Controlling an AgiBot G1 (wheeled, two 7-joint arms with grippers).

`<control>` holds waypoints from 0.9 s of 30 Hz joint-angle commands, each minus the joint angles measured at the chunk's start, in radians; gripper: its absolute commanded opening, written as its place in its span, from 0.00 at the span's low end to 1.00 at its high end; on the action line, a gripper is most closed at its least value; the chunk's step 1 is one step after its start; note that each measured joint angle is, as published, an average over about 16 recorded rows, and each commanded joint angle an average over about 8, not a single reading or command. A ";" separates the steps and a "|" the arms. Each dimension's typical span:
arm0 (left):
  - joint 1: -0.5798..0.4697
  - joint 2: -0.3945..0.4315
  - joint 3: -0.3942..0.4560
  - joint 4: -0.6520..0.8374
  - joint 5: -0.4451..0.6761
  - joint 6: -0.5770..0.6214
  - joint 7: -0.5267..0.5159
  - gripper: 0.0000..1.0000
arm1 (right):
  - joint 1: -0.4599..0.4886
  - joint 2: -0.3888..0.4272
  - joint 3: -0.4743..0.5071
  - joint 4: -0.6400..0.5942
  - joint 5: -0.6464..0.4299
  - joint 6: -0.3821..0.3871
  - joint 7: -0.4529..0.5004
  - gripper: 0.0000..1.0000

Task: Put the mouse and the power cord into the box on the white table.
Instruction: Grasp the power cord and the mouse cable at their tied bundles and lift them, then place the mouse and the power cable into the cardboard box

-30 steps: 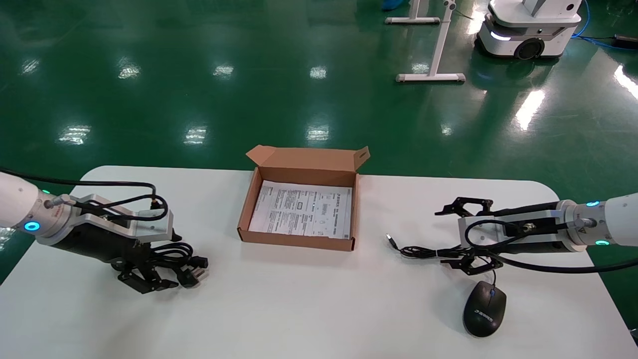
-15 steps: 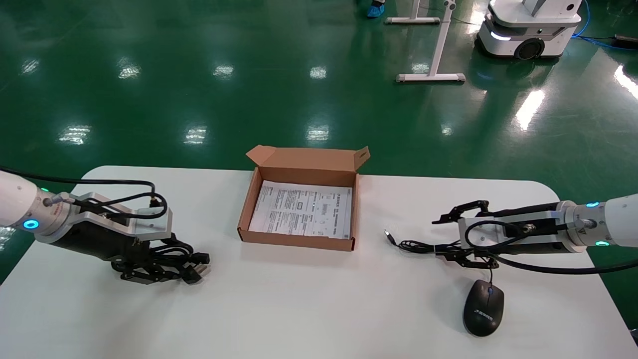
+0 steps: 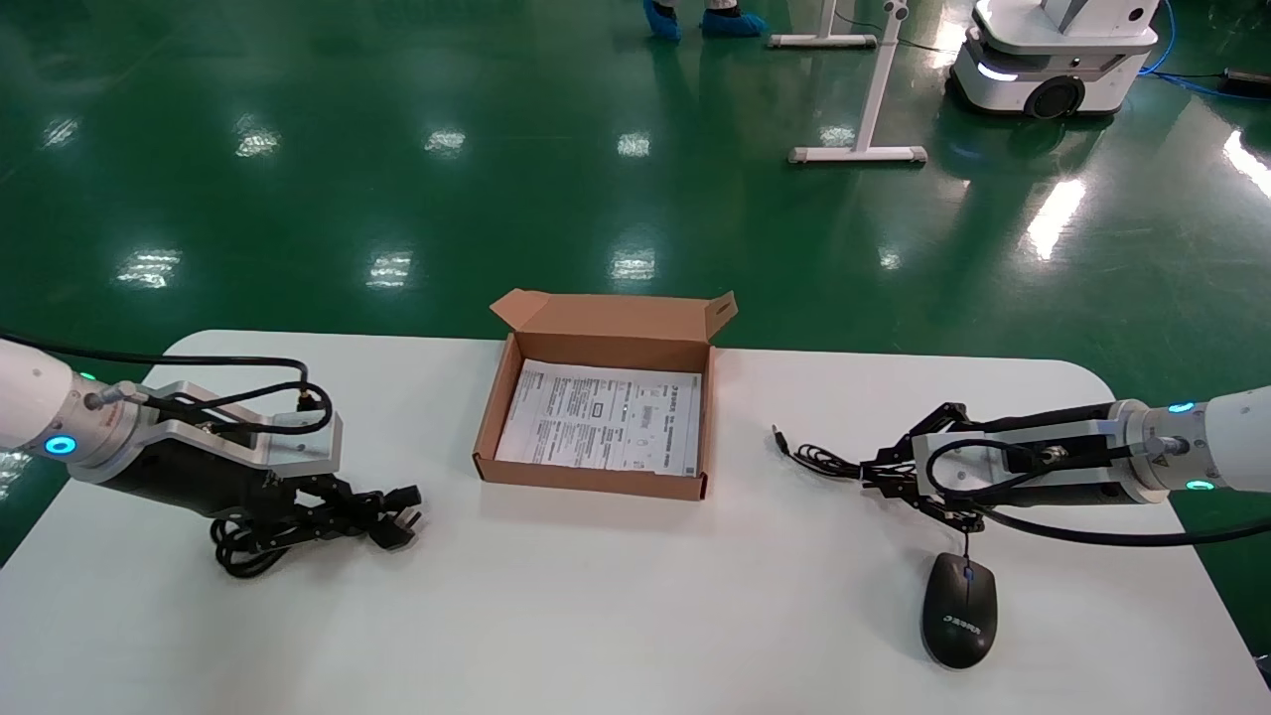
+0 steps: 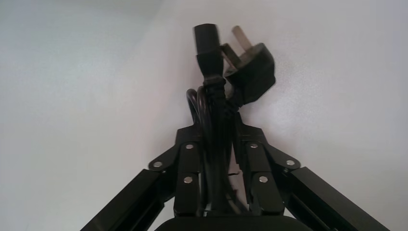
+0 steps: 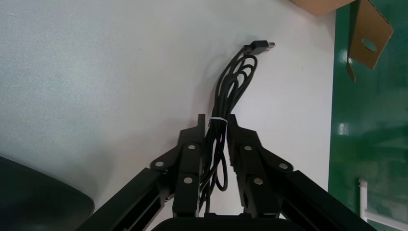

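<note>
On the left of the white table (image 3: 635, 596), my left gripper (image 3: 328, 500) is shut on the power cord (image 3: 253, 541). Its strands run between the fingers (image 4: 188, 163), and its pronged plug (image 4: 252, 72) lies just beyond the tips on the tabletop. On the right, my right gripper (image 3: 879, 475) is shut on the mouse's bundled thin cable (image 5: 235, 82). The USB plug (image 5: 262, 45) points toward the box. The black mouse (image 3: 959, 623) rests on the table nearer the front edge, beside that arm. The open brown box (image 3: 596, 479) with a white printed sheet stands between both arms.
The box's lid flaps (image 3: 616, 313) stand up along its far side. Beyond the table is green floor, with a white stand's feet (image 3: 859, 154), a white wheeled robot (image 3: 1053, 50) and someone's blue shoe covers (image 3: 705, 20) far back.
Both grippers went from open to shut, the left around the power cord, the right around the mouse's cable. The cable bundle and mouse shifted slightly. Blue shoe covers came into view at the back.
</note>
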 commanded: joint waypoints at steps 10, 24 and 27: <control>-0.047 -0.016 -0.034 -0.011 -0.049 0.036 -0.005 0.00 | 0.032 0.018 0.011 0.014 0.017 -0.030 -0.005 0.00; -0.257 -0.091 -0.126 -0.080 -0.167 -0.064 -0.025 0.00 | 0.271 0.032 0.104 0.039 0.147 -0.097 0.110 0.00; -0.300 -0.076 -0.127 -0.098 -0.164 -0.118 -0.047 0.00 | 0.298 -0.004 0.123 0.042 0.175 -0.085 0.124 0.00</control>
